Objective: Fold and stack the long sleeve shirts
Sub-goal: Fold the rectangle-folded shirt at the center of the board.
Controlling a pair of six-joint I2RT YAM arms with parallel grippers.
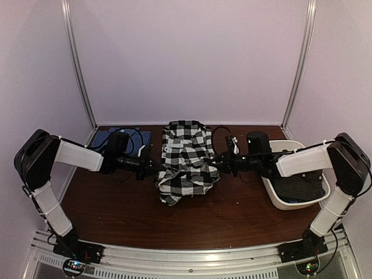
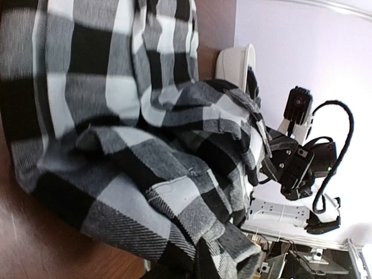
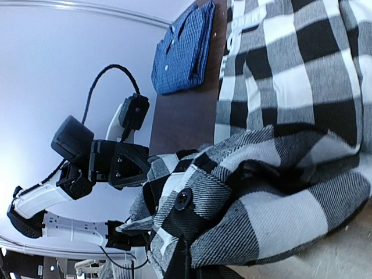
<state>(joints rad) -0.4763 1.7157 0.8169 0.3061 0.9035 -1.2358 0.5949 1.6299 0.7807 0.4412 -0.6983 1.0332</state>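
Folded blue shirt (image 3: 183, 52) lies left of checked shirt (image 1: 186, 157), white basket (image 1: 285, 204) right; left gripper (image 1: 157, 167) and right gripper (image 1: 218, 160) reach inward horizontally, each clamped on its edge.

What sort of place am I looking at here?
Probably a robotics test booth, not a home: plain white walls enclose a brown table, two robot arms are bolted to a metal rail at its edge, and a checked shirt and white basket sit on it.

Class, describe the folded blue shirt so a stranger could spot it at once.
On the brown table, look to the far left corner, left of the black-and-white checked shirt. The blue shirt lies there, folded flat. It alone is blue and finely patterned; its checked neighbour is crumpled.
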